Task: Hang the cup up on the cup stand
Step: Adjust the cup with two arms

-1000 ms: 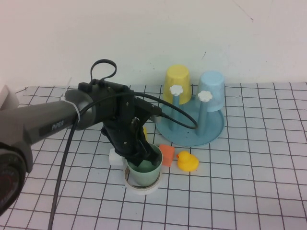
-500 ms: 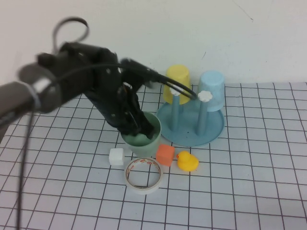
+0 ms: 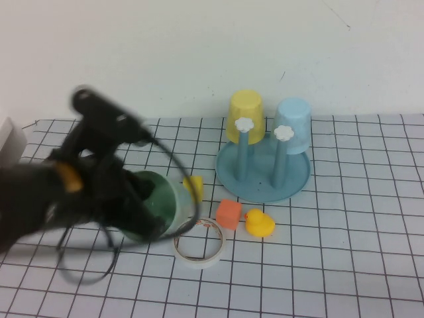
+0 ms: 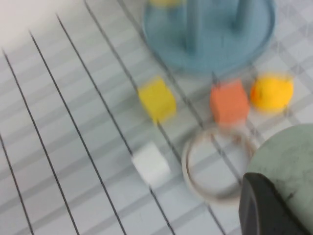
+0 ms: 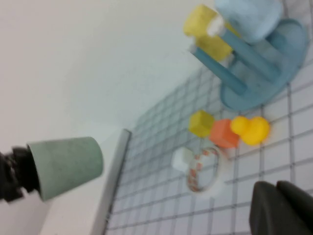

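Note:
My left gripper (image 3: 147, 215) is shut on the rim of the pale mint-green cup (image 3: 158, 204) and holds it in the air, tipped on its side, left of the cup stand (image 3: 298, 177). The left wrist view shows one dark finger (image 4: 261, 208) against the cup wall (image 4: 288, 156). The stand is a round blue tray with two free pegs topped by white flower knobs (image 3: 244, 124). The right wrist view shows the cup (image 5: 66, 166) and the stand (image 5: 274, 73) far off. My right gripper (image 5: 281, 208) is shut, empty, high over the table, and out of the high view.
A yellow cup (image 3: 245, 112) and a light blue cup (image 3: 293, 122) sit upside down on the stand's back pegs. A tape ring (image 3: 200, 243), orange block (image 3: 229, 213), yellow duck (image 3: 259, 223) and yellow block (image 3: 193, 187) lie before the stand. A white block (image 4: 151, 164) lies beside the ring.
My left gripper has lifted the cup out of the tape ring, carried it up and then left, and tipped it from upright onto its side.

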